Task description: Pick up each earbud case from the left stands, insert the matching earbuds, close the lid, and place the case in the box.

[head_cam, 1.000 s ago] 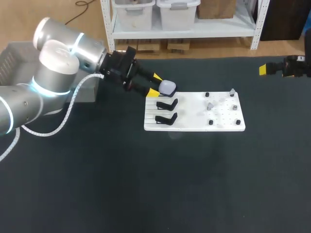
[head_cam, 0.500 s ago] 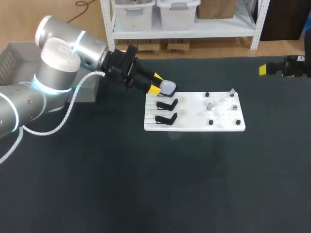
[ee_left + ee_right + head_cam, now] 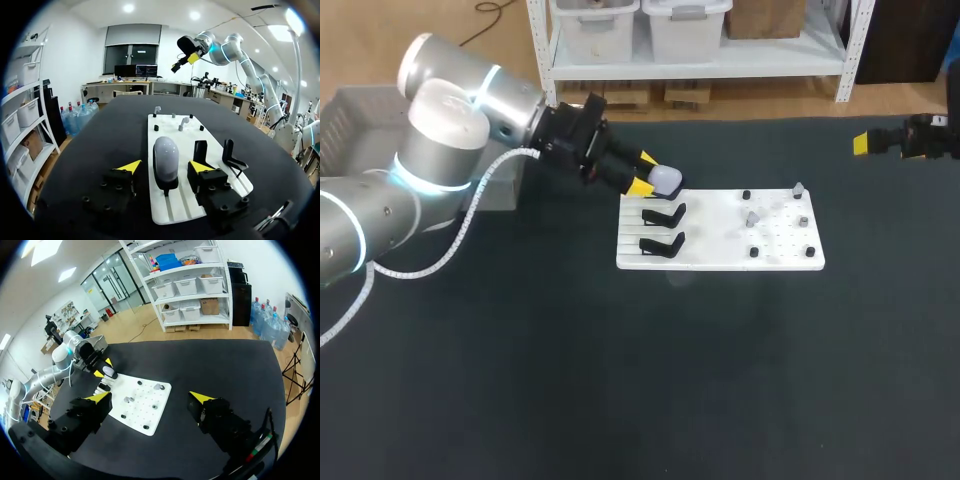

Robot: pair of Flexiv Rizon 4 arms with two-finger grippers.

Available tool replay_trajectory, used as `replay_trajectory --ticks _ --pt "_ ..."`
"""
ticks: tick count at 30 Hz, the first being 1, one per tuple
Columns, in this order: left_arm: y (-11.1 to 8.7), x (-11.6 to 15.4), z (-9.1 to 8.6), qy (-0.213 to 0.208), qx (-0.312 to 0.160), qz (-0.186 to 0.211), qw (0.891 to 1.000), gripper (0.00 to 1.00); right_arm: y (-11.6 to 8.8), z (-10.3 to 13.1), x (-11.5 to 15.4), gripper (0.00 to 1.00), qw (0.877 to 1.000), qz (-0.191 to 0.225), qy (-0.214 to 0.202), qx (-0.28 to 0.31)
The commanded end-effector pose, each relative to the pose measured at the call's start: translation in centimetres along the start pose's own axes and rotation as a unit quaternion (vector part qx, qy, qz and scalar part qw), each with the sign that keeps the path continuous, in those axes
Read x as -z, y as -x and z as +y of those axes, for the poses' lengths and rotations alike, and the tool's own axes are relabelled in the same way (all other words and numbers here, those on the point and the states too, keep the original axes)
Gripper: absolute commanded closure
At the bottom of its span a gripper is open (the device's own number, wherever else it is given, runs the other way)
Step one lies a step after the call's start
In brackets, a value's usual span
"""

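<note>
Two spread fingers (image 3: pixel 129 167) of the left gripper (image 3: pixel 164 167) bracket, without touching, the white earbud case (image 3: pixel 166 152) on its stand (image 3: pixel 169 186), long axis running straight ahead between them; right gripper (image 3: pixel 150 398), likewise spread, well apart across the table (image 3: pixel 620 380).

Lying right of centre on the black cloth-covered table (image 3: pixel 620 380): white rectangular plastic board (image 3: pixel 720 258). Standing along its left edge: two black plastic stands (image 3: pixel 663 243) nearer the robot, white rounded earbud case (image 3: pixel 666 180) on a third behind. Dotting its right half: small grey and black pieces (image 3: pixel 752 217). Flanking the case, not touching: yellow-tipped left gripper (image 3: pixel 642 172). Hanging far right, well apart: yellow-tipped right gripper (image 3: pixel 150 397).
</note>
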State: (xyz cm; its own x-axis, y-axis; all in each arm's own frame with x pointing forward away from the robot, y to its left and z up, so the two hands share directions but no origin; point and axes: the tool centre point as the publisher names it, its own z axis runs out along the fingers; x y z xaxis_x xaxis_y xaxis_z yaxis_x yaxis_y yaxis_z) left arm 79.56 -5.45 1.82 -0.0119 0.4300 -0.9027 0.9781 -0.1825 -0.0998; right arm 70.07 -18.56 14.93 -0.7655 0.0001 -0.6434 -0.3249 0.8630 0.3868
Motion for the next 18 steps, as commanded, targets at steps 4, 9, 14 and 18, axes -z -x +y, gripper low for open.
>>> replay_trajectory --ticks 4,9,14,18 --pt "0.1 -0.51 0.4 -0.001 -0.002 -0.006 1.0 0.43 0.0 0.02 0.04 0.0 1.0 0.0 0.0 0.0" --pt "0.14 -0.91 0.44 -0.005 -0.002 -0.009 1.0 0.43 0.0 0.02 0.04 0.0 1.0 0.0 0.0 0.0" --pt "0.09 -1.15 0.4 -0.008 -0.002 -0.009 1.0 0.42 0.0 0.02 0.04 0.0 1.0 0.0 0.0 0.0" --pt "0.02 -1.2 0.4 -0.007 -0.002 -0.009 1.0 0.43 0.0 0.02 0.04 0.0 1.0 0.0 0.0 0.0"
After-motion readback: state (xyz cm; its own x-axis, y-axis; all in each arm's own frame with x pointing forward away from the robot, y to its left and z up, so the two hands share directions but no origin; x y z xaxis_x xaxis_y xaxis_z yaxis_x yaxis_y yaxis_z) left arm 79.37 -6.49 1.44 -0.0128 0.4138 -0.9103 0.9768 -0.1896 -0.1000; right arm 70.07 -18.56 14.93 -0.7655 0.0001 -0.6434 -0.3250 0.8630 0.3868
